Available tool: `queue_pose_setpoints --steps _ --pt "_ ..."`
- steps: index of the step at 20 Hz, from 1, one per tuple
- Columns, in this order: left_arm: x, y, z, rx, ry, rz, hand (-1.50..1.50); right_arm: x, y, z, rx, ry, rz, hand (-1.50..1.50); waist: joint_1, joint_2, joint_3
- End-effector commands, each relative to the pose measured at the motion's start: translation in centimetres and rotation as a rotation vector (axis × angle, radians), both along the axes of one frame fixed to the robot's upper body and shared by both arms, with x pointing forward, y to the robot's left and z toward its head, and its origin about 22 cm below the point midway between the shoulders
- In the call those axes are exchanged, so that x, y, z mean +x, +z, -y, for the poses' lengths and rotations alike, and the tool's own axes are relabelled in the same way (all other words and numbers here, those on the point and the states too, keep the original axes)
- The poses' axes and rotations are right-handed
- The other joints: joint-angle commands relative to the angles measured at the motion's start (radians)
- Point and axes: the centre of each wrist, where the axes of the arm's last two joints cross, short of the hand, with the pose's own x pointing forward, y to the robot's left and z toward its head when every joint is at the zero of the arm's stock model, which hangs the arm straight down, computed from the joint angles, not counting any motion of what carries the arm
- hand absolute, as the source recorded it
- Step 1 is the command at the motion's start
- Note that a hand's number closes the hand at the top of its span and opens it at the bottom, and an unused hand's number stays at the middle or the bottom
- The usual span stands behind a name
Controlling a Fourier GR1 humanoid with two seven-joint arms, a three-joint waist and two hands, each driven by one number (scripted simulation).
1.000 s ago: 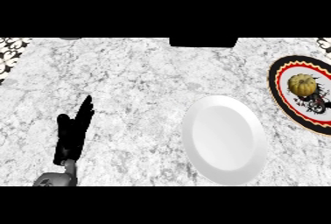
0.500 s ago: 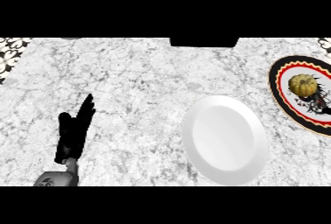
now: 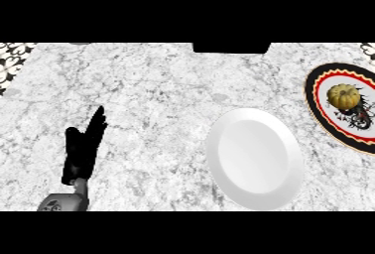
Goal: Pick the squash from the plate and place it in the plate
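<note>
squash (image 3: 343, 95): small, yellow-orange, sits on the patterned plate (image 3: 321, 113) at the right edge of the counter (image 3: 161, 99). untouched, not yet picked.
patterned plate: red, black and white rim, partly cut off by the view's right side. source plate, judging by the squash on it.
white plate (image 3: 253, 158): plain, nothing on it, lower centre-right, near the patterned plate but apart from it. likely the target, since it is the only other plate.
left hand (image 3: 81, 149): lower left of the view, well apart from both plates. fingers straight and pointing up, held close together, nothing in them. reads as resting, out of the way.
right hand: not visible anywhere, so finger state unknown.
stage: judged as the very start, pick not begun.
next move: probably the right arm's job, since the squash lies on the far right; a reach in from the lower right edge would meet it without crossing the white plate.
risk: squash is round and could roll on the plate when touched.
</note>
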Motion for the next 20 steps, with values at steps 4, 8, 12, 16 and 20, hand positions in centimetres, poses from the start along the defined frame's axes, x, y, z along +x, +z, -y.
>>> queue_pose_setpoints --steps 4,8,12,16,20 --pt "-0.8 0.8 -1.9 0.004 0.003 0.005 0.0 -2.5 0.7 2.3 -0.027 -0.045 -0.026 -1.5 0.003 -0.001 0.001" --pt "-0.3 -0.2 -1.7 -0.008 -0.009 0.002 0.0 -3.0 0.7 2.6 -0.005 -0.08 0.023 -1.5 0.004 0.002 0.002" --pt "1.0 0.2 0.9 -0.021 -0.005 0.013 0.0 -3.5 1.4 3.4 -0.022 -0.089 0.036 -1.5 0.001 0.004 0.002" --pt "0.1 0.2 -0.6 0.005 -0.003 0.004 0.0 -4.6 -0.3 3.1 -0.027 -0.193 0.03 -1.5 0.009 0.005 0.003" --pt "-1.2 -0.9 1.5 0.003 -0.009 0.002 0.0 -5.9 -0.9 3.5 -0.031 -0.223 0.02 -1.5 0.005 0.002 0.003"
